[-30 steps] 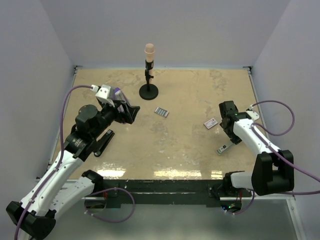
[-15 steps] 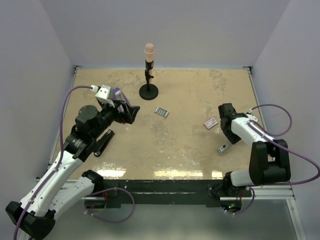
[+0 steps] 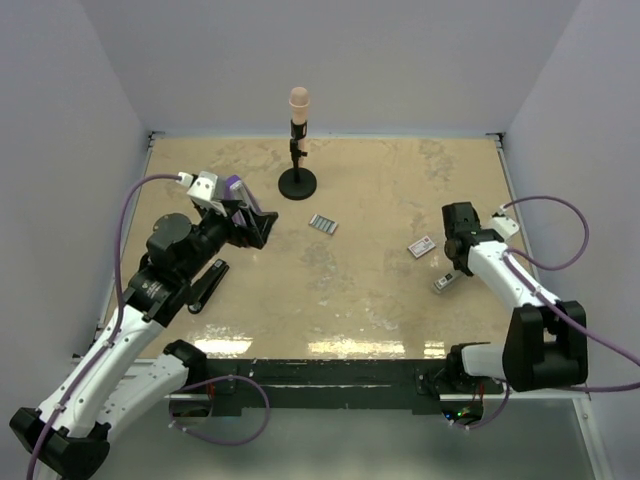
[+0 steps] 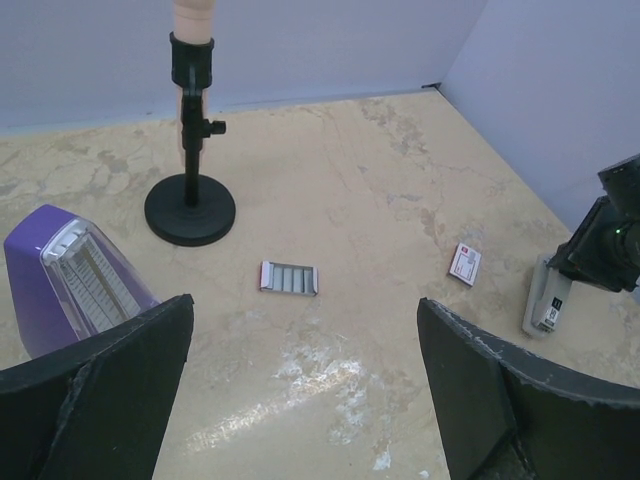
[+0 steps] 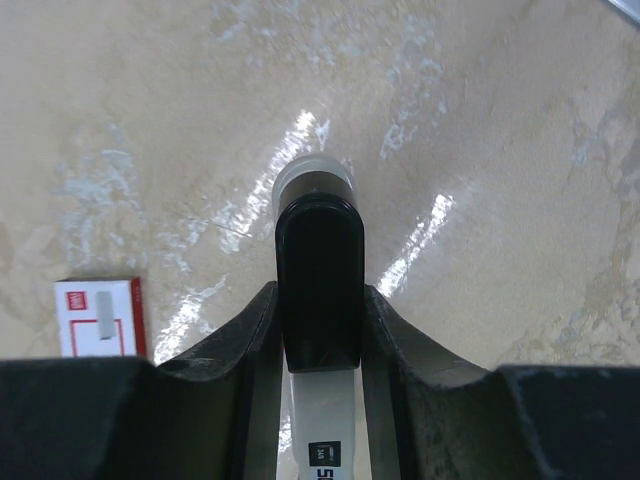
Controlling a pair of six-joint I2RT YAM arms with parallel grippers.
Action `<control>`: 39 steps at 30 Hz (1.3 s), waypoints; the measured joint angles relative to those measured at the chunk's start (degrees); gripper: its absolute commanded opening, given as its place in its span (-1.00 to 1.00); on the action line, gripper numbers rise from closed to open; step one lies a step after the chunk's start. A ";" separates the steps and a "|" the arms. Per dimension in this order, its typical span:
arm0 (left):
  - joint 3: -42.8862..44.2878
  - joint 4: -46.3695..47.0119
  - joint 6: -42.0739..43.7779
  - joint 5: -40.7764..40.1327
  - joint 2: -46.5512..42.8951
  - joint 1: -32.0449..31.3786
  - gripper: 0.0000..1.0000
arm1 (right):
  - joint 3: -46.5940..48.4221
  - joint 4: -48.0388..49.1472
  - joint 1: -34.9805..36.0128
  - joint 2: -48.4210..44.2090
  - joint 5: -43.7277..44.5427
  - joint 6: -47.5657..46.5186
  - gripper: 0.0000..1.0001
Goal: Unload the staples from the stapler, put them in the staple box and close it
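A black object (image 3: 207, 284) lies on the table at the left, close beside my left arm and behind its gripper; neither wrist view shows it. The staples (image 3: 322, 223) (image 4: 289, 278), a ribbed silvery strip, lie flat near the table's middle. My left gripper (image 3: 258, 226) (image 4: 305, 302) hangs open above the table, short of the staples, holding nothing. At the right, my right gripper (image 3: 450, 272) (image 5: 318, 290) is shut on the small white-and-black stapler (image 3: 444, 283) (image 5: 318, 270), its fingers pressing both sides of the black top.
A purple wedge-shaped object (image 3: 232, 187) (image 4: 75, 275) stands by the left gripper. A black stand with a pale top (image 3: 297, 150) (image 4: 190, 150) is at the back. A pink-and-white card (image 3: 421, 246) (image 4: 465, 264) (image 5: 100, 318) lies just left of the right gripper.
The right gripper has closed onto the small white-and-black stapler, which has shifted slightly away from the near edge. The left arm has barely moved.
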 measured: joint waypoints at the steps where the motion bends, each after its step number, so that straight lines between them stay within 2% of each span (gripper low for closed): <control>1: 0.00 -0.04 0.02 0.00 0.11 0.00 0.93 | 0.00 0.52 0.02 -1.29 0.09 -1.38 -1.00; 7: 0.00 -0.28 0.02 -0.02 2.38 0.00 0.89 | 1.20 3.96 0.39 -8.20 -0.63 -11.96 -1.00; 11: 0.00 -0.79 -0.11 -0.15 3.65 0.00 0.86 | 2.38 8.13 3.96 -11.28 -5.18 -22.03 -1.00; 15: 0.37 -1.40 -1.27 -0.35 5.46 0.00 0.79 | 2.80 12.92 11.89 -13.77 -15.28 -30.53 -1.00; 19: 0.48 -2.03 -4.46 1.81 7.37 0.00 0.77 | 2.49 17.51 15.85 -16.06 -28.65 -34.80 -1.00; 22: -0.13 -1.88 -8.15 5.33 8.37 0.00 0.75 | 0.39 22.53 17.90 -19.32 -37.57 -35.67 -1.00; 27: -1.51 0.42 -14.21 13.00 12.22 0.00 0.64 | -3.63 29.24 22.73 -22.56 -46.38 -34.73 -1.00; 32: -2.54 5.01 -19.06 19.96 17.90 0.00 0.60 | -5.53 32.20 26.95 -23.87 -49.51 -32.74 -1.00; 39: -4.39 13.51 -24.61 27.32 24.48 -0.04 0.55 | -5.53 36.04 30.60 -23.96 -49.44 -30.08 -1.00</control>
